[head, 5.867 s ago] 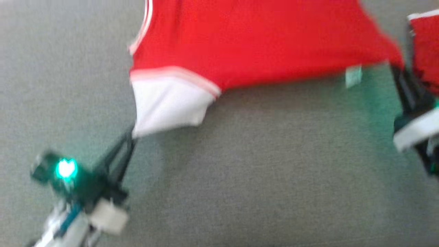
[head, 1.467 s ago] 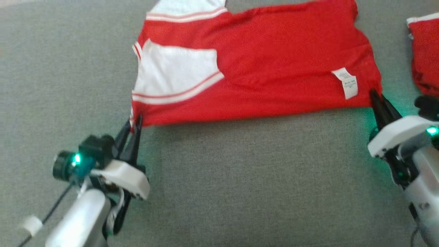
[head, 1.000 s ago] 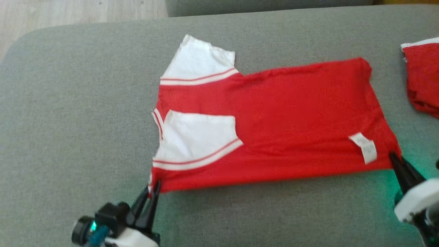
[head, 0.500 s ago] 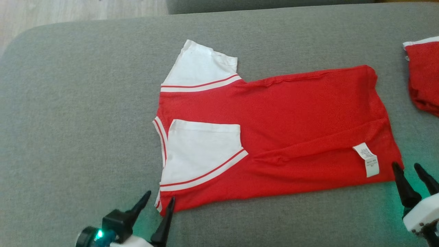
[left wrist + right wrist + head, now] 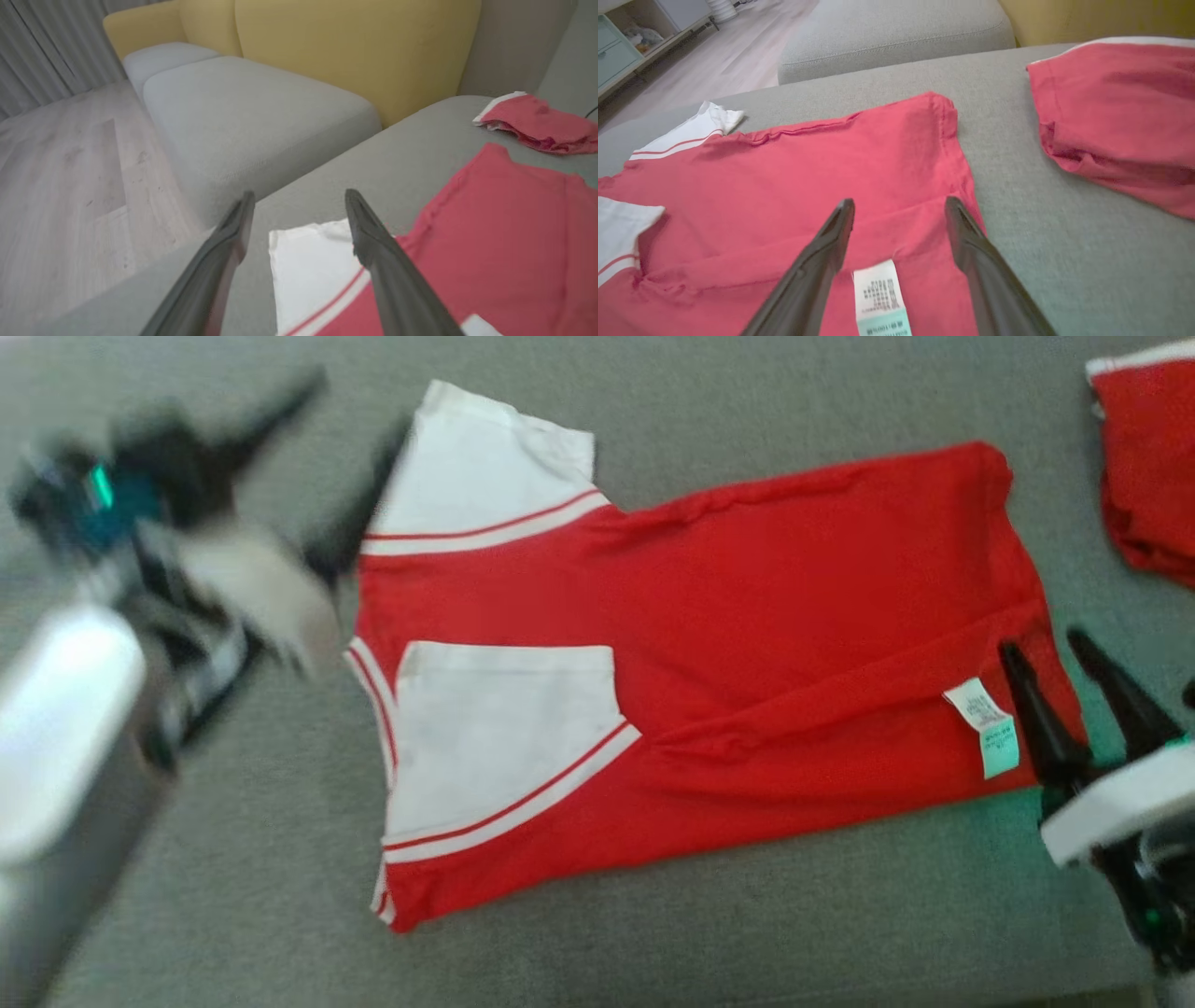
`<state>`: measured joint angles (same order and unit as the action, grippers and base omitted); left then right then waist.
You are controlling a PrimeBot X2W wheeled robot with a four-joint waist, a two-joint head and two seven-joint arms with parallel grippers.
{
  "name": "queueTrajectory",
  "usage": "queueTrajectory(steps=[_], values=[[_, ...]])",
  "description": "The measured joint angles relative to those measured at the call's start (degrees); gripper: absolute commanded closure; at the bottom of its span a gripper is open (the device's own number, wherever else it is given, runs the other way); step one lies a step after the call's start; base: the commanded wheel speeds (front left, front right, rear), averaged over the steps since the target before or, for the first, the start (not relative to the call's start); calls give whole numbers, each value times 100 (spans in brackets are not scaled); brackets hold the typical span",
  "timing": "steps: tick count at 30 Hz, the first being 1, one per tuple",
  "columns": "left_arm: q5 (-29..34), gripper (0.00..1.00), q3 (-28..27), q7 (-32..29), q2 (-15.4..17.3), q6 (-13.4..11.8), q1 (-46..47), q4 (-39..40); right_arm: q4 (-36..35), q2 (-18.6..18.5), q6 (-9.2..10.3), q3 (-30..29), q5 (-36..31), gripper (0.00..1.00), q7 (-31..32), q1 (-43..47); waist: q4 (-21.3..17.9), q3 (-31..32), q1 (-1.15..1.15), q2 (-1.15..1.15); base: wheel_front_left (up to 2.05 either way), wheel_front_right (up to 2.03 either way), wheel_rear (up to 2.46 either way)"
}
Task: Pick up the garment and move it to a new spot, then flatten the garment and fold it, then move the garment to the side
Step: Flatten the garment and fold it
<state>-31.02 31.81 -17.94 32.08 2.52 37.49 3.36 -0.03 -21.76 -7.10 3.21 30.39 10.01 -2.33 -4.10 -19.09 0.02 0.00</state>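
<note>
The red-and-white T-shirt (image 5: 747, 616) is lying flat on the grey sofa cushion (image 5: 747, 924), its care label (image 5: 878, 289) carrying print too small to read. The left gripper (image 5: 299, 196), jaws spread, is hovering by the white sleeve (image 5: 308, 270); the right gripper (image 5: 1043, 644) is gaping over the hem. Another red garment (image 5: 1144, 457) is running off-frame.

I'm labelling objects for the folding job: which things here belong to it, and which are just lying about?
In the job: red-and-white shirt; left gripper and right gripper, both open; grey cushion under the shirt.
Lying about: second red garment; yellow backrest; pale seat.
</note>
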Motion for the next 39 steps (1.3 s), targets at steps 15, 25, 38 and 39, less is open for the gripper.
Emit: queueTrajectory(steps=[15, 25, 38, 39], values=[[-910, 0, 348, -2732, 24, 459, 2834, -3217, 281, 60, 0, 534, -216, 0, -611, -821, -1167, -1106, -1, 0, 0, 0, 0], [-1392, 0, 328, -2896, 349, 464, 2739, -3495, 474, 207, 0, 567, -215, 0, -801, -833, -1565, -1336, -2, 0, 0, 0, 0], [-1963, 100, 339, -3117, 334, 464, 2676, -3201, 633, 23, 0, 330, 71, 0, -849, -1305, -1488, -1348, -2, 0, 0, 0, 0], [-1963, 100, 360, -3041, 339, 464, 2670, -3158, 631, 14, 0, 386, 143, 0, -840, -1429, -1470, -1343, -2, 0, 0, 0, 0]])
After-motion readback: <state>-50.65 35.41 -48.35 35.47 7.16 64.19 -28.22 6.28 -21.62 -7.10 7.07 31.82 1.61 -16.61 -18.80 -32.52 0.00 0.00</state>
